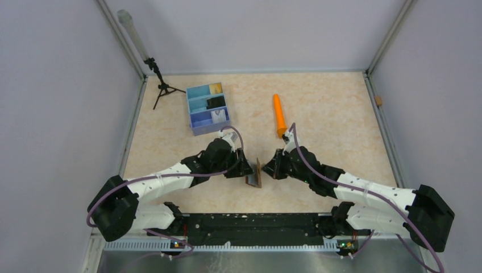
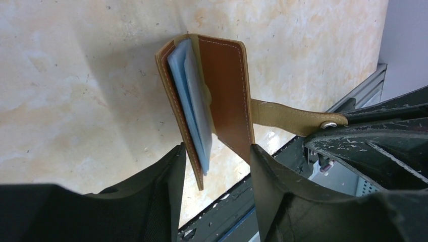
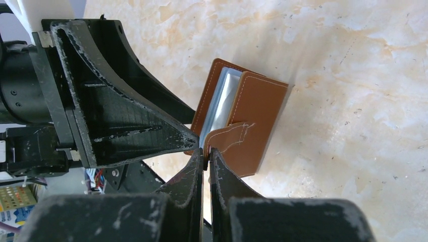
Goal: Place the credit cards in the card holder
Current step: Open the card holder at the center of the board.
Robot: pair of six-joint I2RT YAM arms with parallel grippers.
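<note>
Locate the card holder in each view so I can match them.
Top external: card holder low centre, standing on edge.
Left wrist: centre, splayed open between the fingers of the left gripper.
Right wrist: centre, brown cover facing camera.
Shared landmark: snap tab, pinched by right gripper, in both wrist views.

Your top view looks down from above and behind the arms, their bases along its bottom edge. It stands far off and takes in the whole worktop [image 1: 329,114]. Your left wrist view sits just behind the left pincer [image 2: 216,148] and looks out along its fingers, very close to the wallet [image 2: 224,91]. Your right wrist view looks past the right pincer [image 3: 206,154] from the opposite side, just as close. All three views share the wallet at the near middle of the worktop. The right wrist view also catches the left pincer.
</note>
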